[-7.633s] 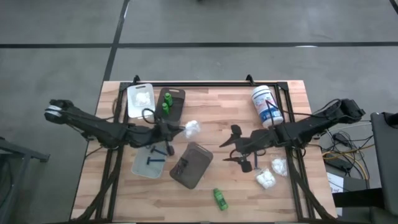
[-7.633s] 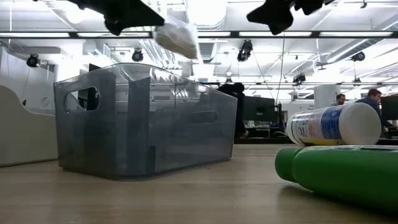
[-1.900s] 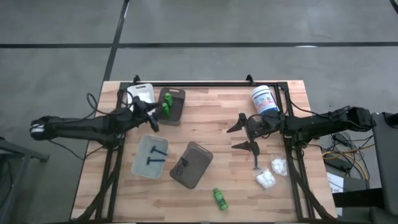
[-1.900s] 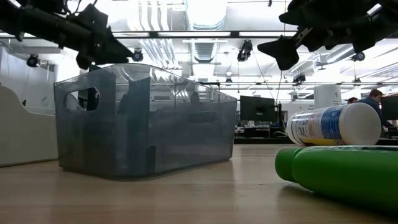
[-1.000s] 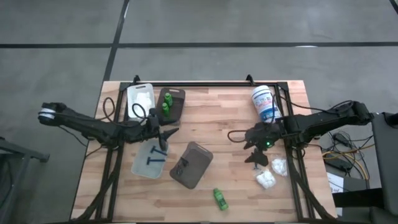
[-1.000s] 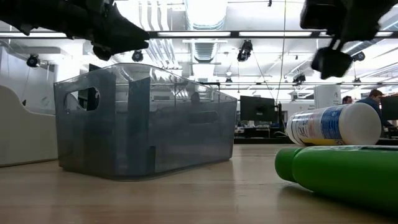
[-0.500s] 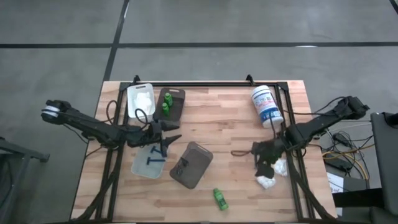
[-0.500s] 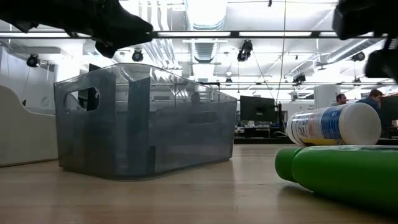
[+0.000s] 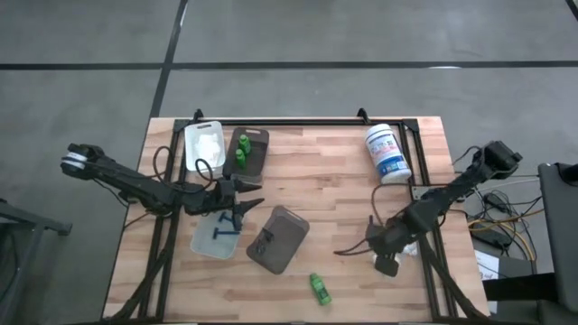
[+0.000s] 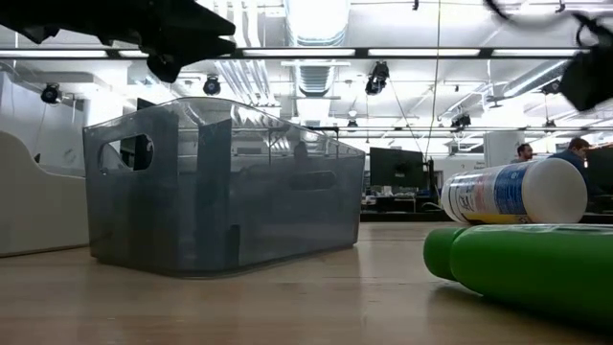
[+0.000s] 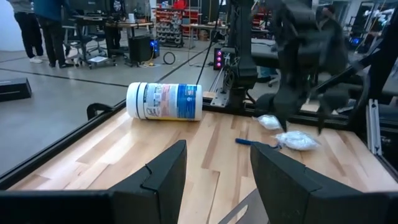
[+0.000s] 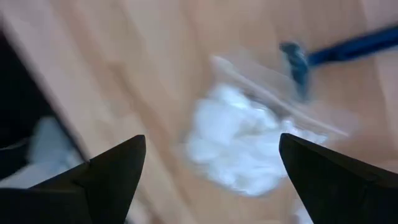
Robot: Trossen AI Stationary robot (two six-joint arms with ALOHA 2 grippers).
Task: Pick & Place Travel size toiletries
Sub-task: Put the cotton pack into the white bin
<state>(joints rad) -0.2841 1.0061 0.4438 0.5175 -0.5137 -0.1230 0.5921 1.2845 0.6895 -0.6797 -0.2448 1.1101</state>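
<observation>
My right gripper (image 9: 385, 259) hangs open, fingers pointing down, over a lumpy white packet (image 12: 239, 140) near the table's right near corner. A fingertip stands on either side of the packet without touching it. A slim blue stick (image 12: 336, 48) lies beside that packet. A second white packet (image 11: 267, 121) lies close by. A green bottle (image 9: 319, 289) lies on its side near the front edge. My left gripper (image 9: 246, 204) hovers open above the pale tray (image 9: 209, 242), which holds blue sticks (image 9: 223, 231). The brown tray (image 9: 255, 153) holds green bottles (image 9: 241, 150). The white tray (image 9: 202, 144) holds white packets.
A dark grey tray (image 9: 276, 239) stands at an angle at the table's middle. A large white tub with a blue label (image 9: 386, 153) lies on its side at the far right. Bare wood shows in the centre and along the front left. People stand in the room behind.
My right gripper has gone toward the table's near edge, from near the table's middle to right over the white packets, and stayed open. My left gripper has opened above the pale tray.
</observation>
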